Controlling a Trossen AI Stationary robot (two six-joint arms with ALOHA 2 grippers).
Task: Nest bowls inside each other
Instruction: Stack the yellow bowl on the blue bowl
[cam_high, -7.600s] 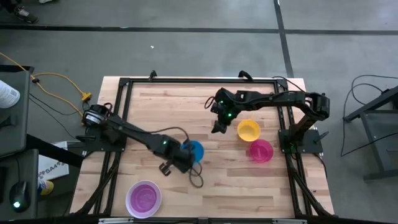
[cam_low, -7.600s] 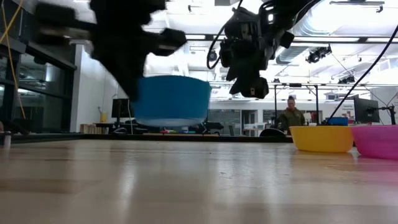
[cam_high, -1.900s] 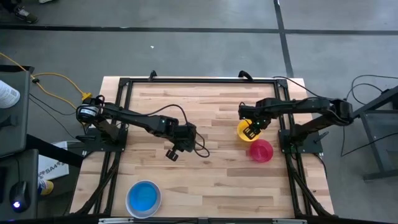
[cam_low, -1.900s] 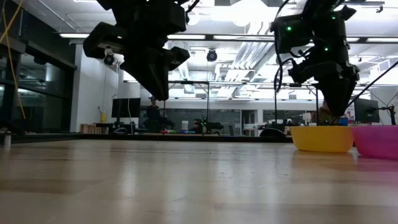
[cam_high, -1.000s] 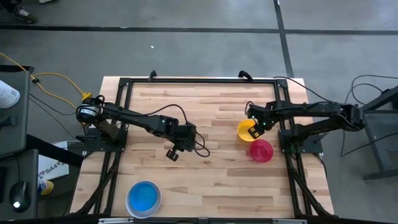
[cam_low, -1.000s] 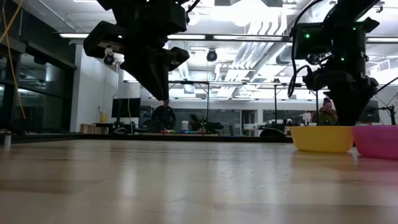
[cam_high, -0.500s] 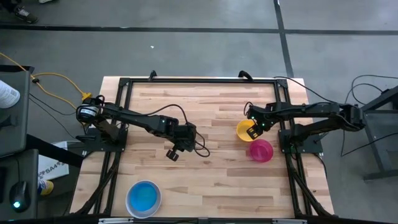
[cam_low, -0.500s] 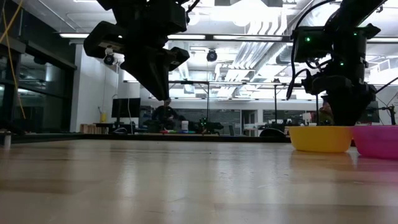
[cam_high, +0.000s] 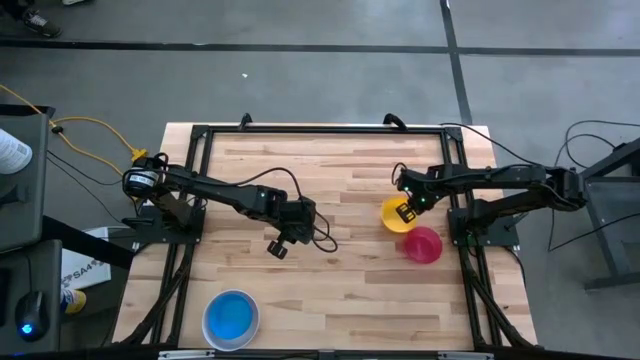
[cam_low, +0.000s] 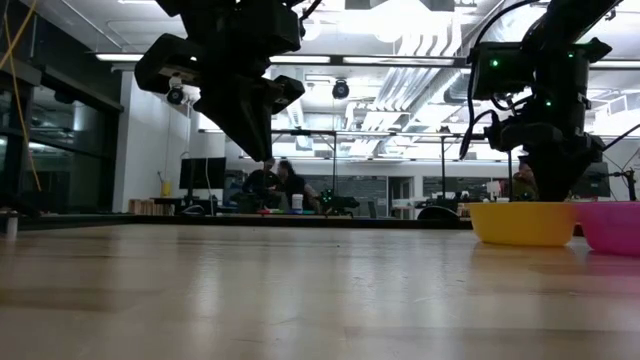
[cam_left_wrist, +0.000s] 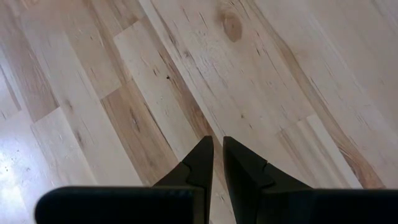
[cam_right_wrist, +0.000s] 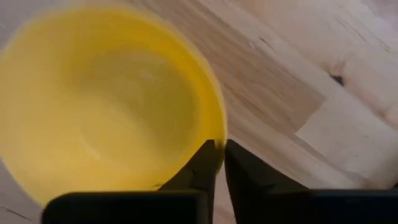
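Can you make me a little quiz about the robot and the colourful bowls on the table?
1. True or false: the right gripper is pinching the rim of the yellow bowl.
2. Which bowl sits right beside the yellow one? A) blue B) pink C) green
3. Fill in: the left gripper hangs over bare ____, holding nothing.

Key:
1. True. In the right wrist view its fingers are closed on the rim.
2. B, the pink bowl. The blue bowl is far off near the table's front edge.
3. Wood, the table top.

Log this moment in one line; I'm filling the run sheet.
right pincer: shut on yellow bowl rim | left pincer: shut, empty, mid-table | pink bowl: beside yellow | blue bowl: apart
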